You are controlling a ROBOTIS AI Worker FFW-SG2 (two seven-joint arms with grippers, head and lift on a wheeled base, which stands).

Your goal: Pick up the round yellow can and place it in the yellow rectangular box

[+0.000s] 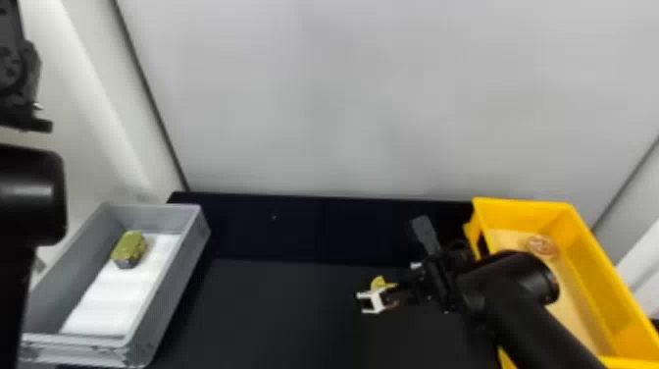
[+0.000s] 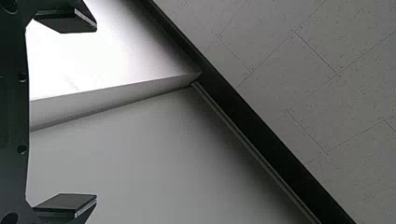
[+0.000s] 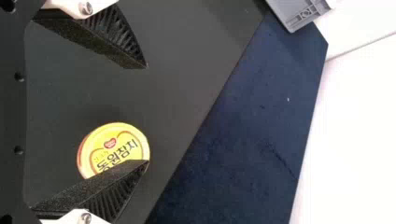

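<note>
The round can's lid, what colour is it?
The lid is yellow with red markings, clearest in the right wrist view.

I see a round yellow can point(image 3: 114, 147), its emblem point(image 3: 110, 143) red, lettering point(image 3: 123, 153) dark, my right fingers point(image 3: 116, 32) ribbed black, yellow box point(image 1: 524, 212), grey bin point(image 1: 189, 265), white liner point(image 1: 117, 289), olive-topped block point(image 1: 130, 246).

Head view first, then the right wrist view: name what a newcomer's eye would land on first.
Probably the bright yellow rectangular box, at the far right of the head view. Next, the round yellow can stands out against the dark table in the right wrist view, partly covered by one finger of the open right gripper. The grey box at the head view's left looks quieter.
</note>
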